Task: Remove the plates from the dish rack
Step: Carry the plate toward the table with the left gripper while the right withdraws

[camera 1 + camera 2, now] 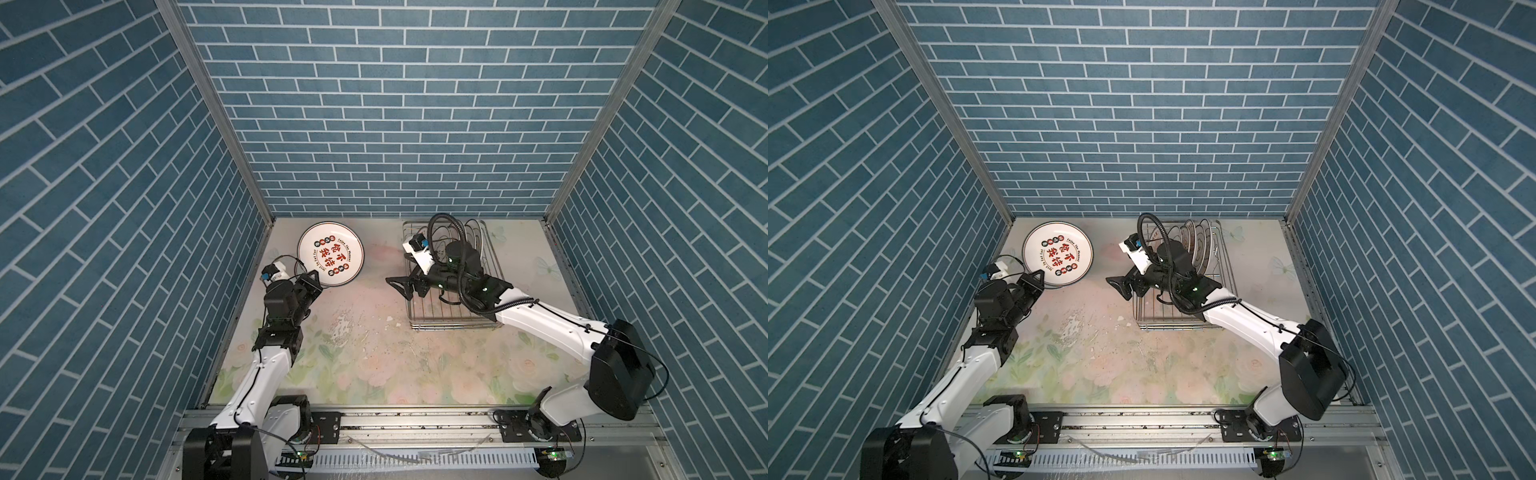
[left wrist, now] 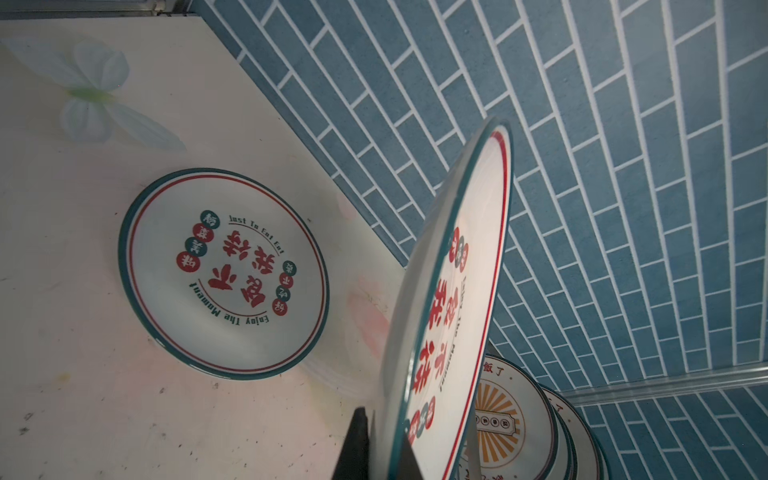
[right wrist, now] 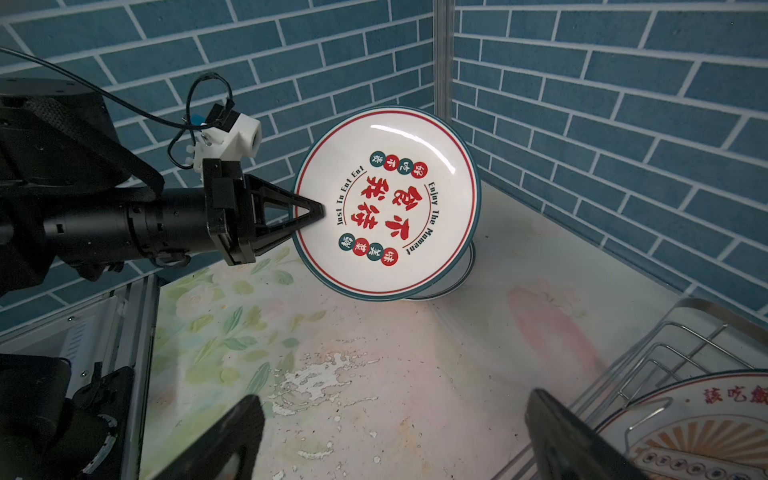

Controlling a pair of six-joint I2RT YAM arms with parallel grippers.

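The unloading looked partly done. A character-printed plate [image 2: 224,270] lay flat on the worktop [image 1: 374,365] in the far left corner. Faint rims beneath it hinted at a small stack, though the count could not be told. A held plate [image 3: 386,203] of the same print was out of the dish rack [image 1: 449,325] but not yet set down. The left claw [image 3: 320,210] was clenched on its rim and held it tilted just above the one lying flat. Several plates [image 1: 1196,239] stood upright among the prongs at the rack's far end, a sunburst plate [image 3: 685,436] among them, so a good share of the work seemed left. The left arm reached forward along the left wall, its wrist raised and aimed at the corner. The right arm was bent over the rack, and the right claw [image 1: 401,287], spread wide and empty, poked out past the rack's left edge toward the middle of the worktop.
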